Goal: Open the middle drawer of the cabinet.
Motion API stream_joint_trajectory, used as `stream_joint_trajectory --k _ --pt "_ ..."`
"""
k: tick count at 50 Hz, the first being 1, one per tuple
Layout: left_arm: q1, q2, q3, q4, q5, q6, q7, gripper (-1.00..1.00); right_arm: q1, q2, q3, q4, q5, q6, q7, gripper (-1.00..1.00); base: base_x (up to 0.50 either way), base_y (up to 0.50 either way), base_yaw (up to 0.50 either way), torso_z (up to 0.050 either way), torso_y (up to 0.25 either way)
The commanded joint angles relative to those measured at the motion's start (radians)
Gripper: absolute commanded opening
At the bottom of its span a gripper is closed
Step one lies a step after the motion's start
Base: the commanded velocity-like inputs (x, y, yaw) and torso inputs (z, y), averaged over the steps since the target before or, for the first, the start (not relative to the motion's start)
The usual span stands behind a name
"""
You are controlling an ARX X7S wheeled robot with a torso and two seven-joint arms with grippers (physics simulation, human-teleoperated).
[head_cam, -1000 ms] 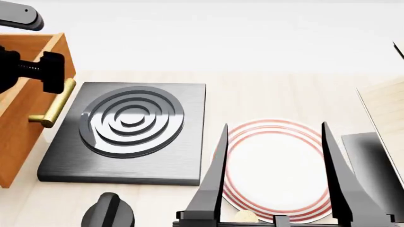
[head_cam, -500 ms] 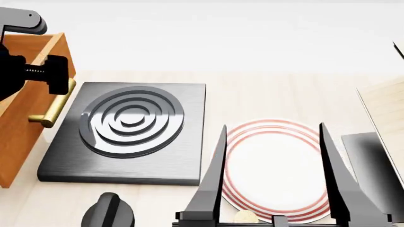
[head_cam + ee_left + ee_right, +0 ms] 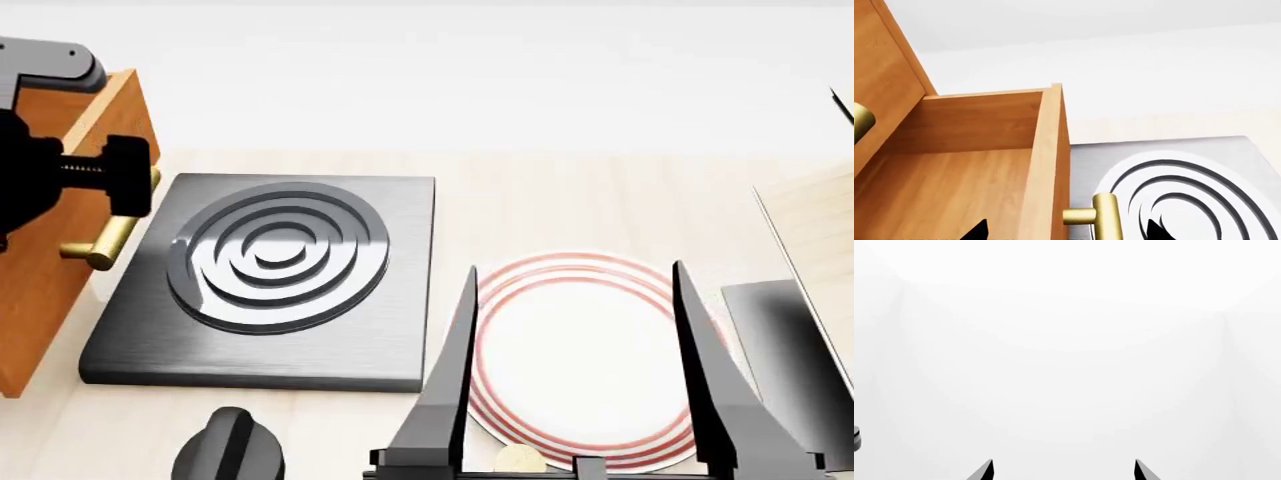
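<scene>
Middle drawer (image 3: 974, 165): rigid wood, pulled out over the stove plate (image 3: 274, 275).
Hold: brass handle (image 3: 1102, 217).
Left gripper (image 3: 1064, 231): spread, straddling the handle.

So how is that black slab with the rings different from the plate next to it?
The stove plate is square, dark grey metal, thick, with raised spiral rings; the plate is round, white, thin, with red rings near its rim. The stove plate sits nearer the cabinet; the plate lies behind the right gripper. Both lie flat on the table.
</scene>
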Motion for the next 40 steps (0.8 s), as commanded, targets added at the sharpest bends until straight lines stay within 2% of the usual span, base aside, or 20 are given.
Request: stream_joint_trajectory --k 1,28,36,40 --pt "0.007 0.013 -0.052 -0.011 0.04 -0.006 0.016 1.0 0.001 0.002 -0.002 -0.002 0.001 0.002 0.001 1.0 0.0 0.0 0.0 0.0 0.0" --pt "0.037 0.036 -0.105 0.005 0.046 -0.025 0.031 1.0 0.001 0.007 -0.002 0.0 0.006 -0.006 0.004 1.0 0.0 0.0 0.0 0.0 0.0" --pt "0.072 0.017 -0.117 0.115 0.023 -0.081 0.005 1.0 0.001 0.009 0.0 0.002 0.007 -0.01 0.005 1.0 0.0 0.0 0.0 0.0 0.0" --pt "0.105 -0.012 -0.129 0.24 -0.004 -0.145 -0.029 1.0 0.002 0.009 -0.003 0.004 0.006 -0.009 0.005 1.0 0.0 0.0 0.0 0.0 0.0"
